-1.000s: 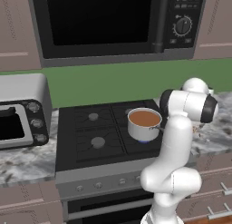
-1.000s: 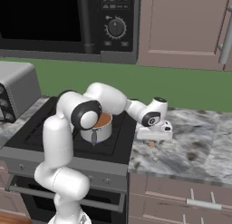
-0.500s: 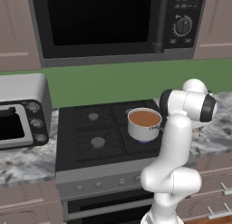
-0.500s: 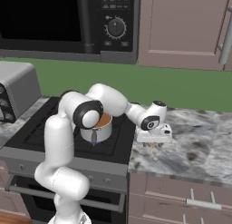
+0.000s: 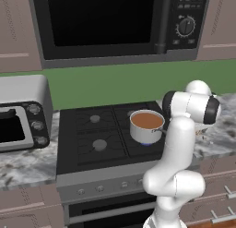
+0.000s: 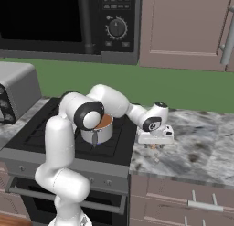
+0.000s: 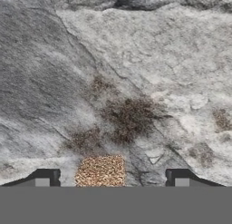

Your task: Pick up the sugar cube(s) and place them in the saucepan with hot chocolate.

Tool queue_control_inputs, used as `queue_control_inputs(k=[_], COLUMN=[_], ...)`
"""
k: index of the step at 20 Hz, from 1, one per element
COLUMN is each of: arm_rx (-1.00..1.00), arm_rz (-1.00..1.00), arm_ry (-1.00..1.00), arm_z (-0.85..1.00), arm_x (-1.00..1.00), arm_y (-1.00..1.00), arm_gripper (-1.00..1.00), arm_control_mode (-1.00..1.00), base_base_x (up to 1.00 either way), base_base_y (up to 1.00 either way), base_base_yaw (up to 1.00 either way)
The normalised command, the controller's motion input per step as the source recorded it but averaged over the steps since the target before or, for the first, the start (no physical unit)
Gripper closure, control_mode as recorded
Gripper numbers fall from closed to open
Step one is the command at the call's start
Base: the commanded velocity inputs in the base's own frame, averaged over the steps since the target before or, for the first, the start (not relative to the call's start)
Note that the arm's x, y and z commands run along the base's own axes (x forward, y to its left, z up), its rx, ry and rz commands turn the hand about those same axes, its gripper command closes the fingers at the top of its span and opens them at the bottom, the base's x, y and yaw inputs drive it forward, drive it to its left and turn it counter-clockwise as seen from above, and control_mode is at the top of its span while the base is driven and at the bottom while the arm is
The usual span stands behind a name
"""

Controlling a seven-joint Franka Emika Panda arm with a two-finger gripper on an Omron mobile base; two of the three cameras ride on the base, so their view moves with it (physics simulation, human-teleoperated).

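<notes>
Fingers (image 7: 111, 178) of the white arm's gripper stood apart, one dark tip on either side of a small brown, grainy sugar cube (image 7: 100, 171) lying on the grey-veined marble bench (image 7: 136, 60), nearer the left tip than the right. In the right base view the gripper (image 6: 154, 144) hung low over the bench just beside the stove's right edge, and one more small pale cube-like speck (image 6: 156, 160) lay nearer the bench's front edge, too small to identify. One round steel saucepan with brown hot chocolate (image 5: 146, 126) sat on the black stove's front right burner. By my judgement the pick-up step was in hand: the next move called for settling lower, centring on the cube and squeezing it, then carrying it over the saucepan.
</notes>
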Motion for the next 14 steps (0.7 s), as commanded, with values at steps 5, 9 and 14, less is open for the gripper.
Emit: queue_control_inputs(k=[5,9,14], arm_rx=[0.02,0.0,0.0], arm_rz=[0.0,0.0,0.0], arm_ry=[0.0,0.0,-0.01], arm_z=[-0.1,-0.01,0.0], arm_x=[0.0,0.0,-0.03], arm_y=[0.0,0.0,0.0], arm_gripper=[1.0,1.0,1.0], arm_control_mode=[-1.0,-1.0,-1.0], base_base_x=[0.0,0.0,0.0], base_base_y=[0.0,0.0,0.0], base_base_yaw=[0.0,0.0,0.0])
